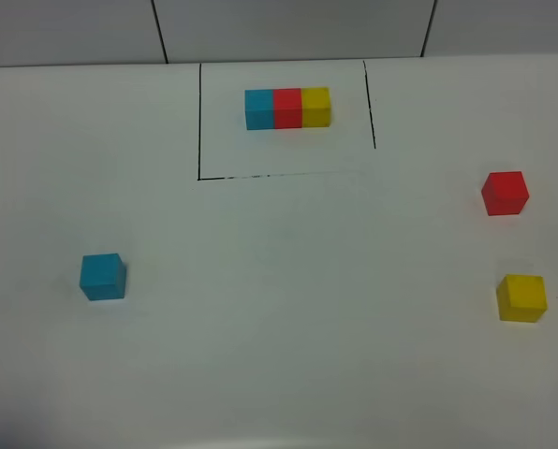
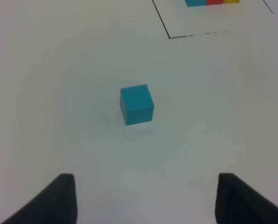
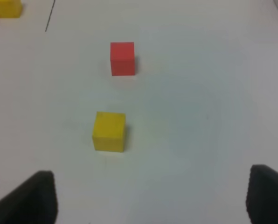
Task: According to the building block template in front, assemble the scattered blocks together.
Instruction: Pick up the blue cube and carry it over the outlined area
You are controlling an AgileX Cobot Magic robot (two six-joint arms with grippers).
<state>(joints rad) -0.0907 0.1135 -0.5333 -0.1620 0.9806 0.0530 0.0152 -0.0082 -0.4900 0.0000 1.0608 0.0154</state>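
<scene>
The template (image 1: 287,108) is a joined blue-red-yellow row inside a thin black outline at the table's far middle; its edge shows in the left wrist view (image 2: 212,2). A loose cyan-blue cube (image 1: 102,276) sits at the left, a loose red cube (image 1: 505,193) at the right, and a loose yellow cube (image 1: 521,297) nearer than the red one. The left gripper (image 2: 146,200) is open and empty, short of the blue cube (image 2: 136,104). The right gripper (image 3: 148,198) is open and empty, short of the yellow cube (image 3: 109,131) and red cube (image 3: 122,58). Neither gripper shows in the exterior view.
The white table (image 1: 288,299) spans the view. A tiled wall (image 1: 288,28) rises behind its far edge. The black outline (image 1: 199,122) marks the template area.
</scene>
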